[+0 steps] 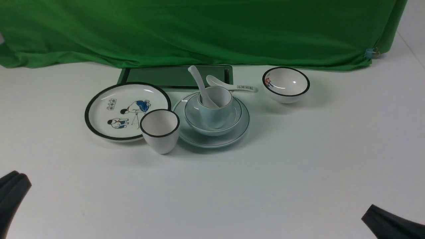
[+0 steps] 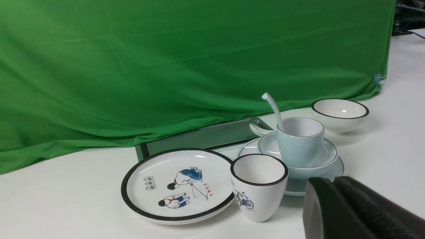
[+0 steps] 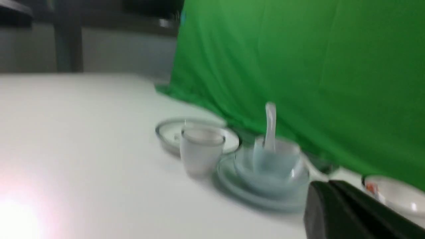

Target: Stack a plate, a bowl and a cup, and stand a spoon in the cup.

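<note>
The pale blue-green round plate (image 1: 212,141) has the matching blue-green bowl (image 1: 194,117) on it. The handleless blue-green cup (image 1: 214,116) sits in the bowl, with the glossy white ceramic spoon (image 1: 199,83) leaning inside. Well off the plate's near left, the black left gripper (image 1: 15,182) is pinched closed and empty, a white black-rimmed cup (image 1: 161,132) sits just left of the plate, and the black right gripper (image 1: 367,217) is closed and empty far off its near right.

Centre: pale blue-green round plate (image 1: 212,142); on it pale blue-green bowl (image 1: 236,114); in that, handleless pale blue-green cup (image 1: 215,116); in the cup, plain white ceramic spoon (image 1: 199,84).
Left of stack: white black-rimmed cup (image 1: 161,136), white cartoon-printed plate (image 1: 99,113).
Upper right: small white black-rimmed bowl (image 1: 285,95).
</note>
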